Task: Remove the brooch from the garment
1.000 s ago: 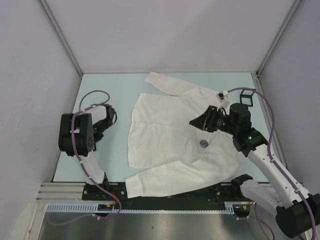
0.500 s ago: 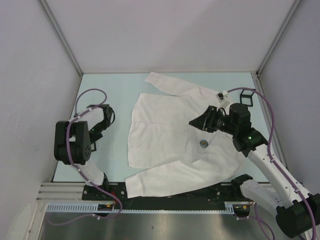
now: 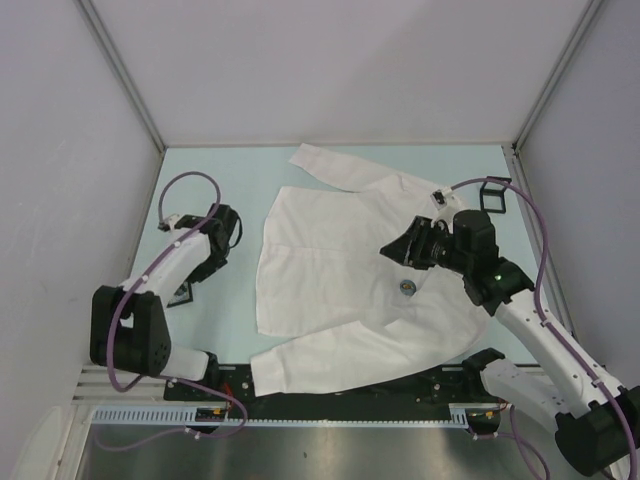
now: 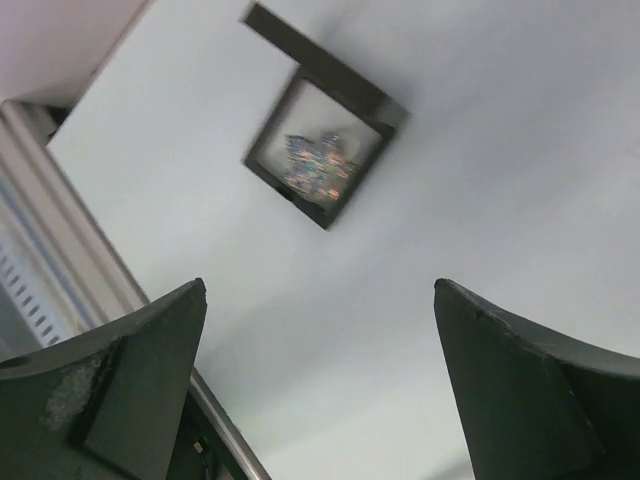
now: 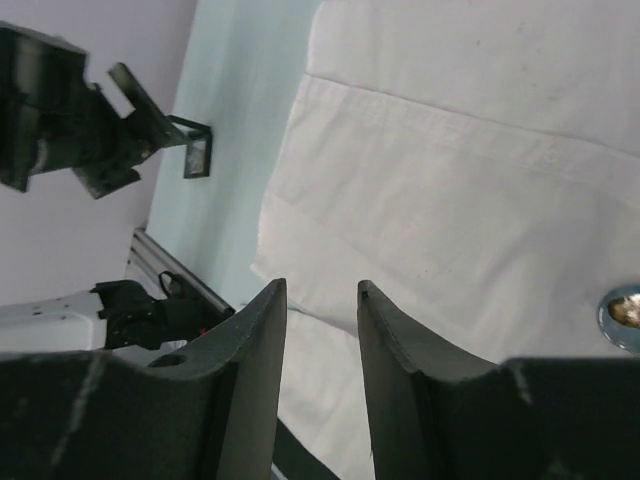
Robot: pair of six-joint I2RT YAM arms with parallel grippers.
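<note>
The garment (image 3: 335, 270), a white shirt, lies spread flat on the table. Its round brooch (image 3: 407, 287) with a bluish rim is pinned on the right front. That brooch (image 5: 622, 315) shows at the right edge of the right wrist view. My right gripper (image 3: 388, 248) hovers over the shirt just up and left of the brooch. Its jaws (image 5: 322, 285) stand a little apart over bare cloth (image 5: 450, 180), with nothing between them. My left gripper (image 3: 203, 262) is left of the shirt over the bare table. It is wide open (image 4: 320, 290) and empty.
A small black square box (image 3: 182, 292) with something glittery inside (image 4: 318, 165) lies on the table by the left gripper. Another black square frame (image 3: 492, 192) sits right of the shirt collar. A metal rail (image 3: 300, 415) runs along the near edge, and walls close in the table.
My left gripper has opened wide, and the left arm has dropped its elbow and stretched out low. The small black box now shows beside it. The right gripper shifted slightly.
</note>
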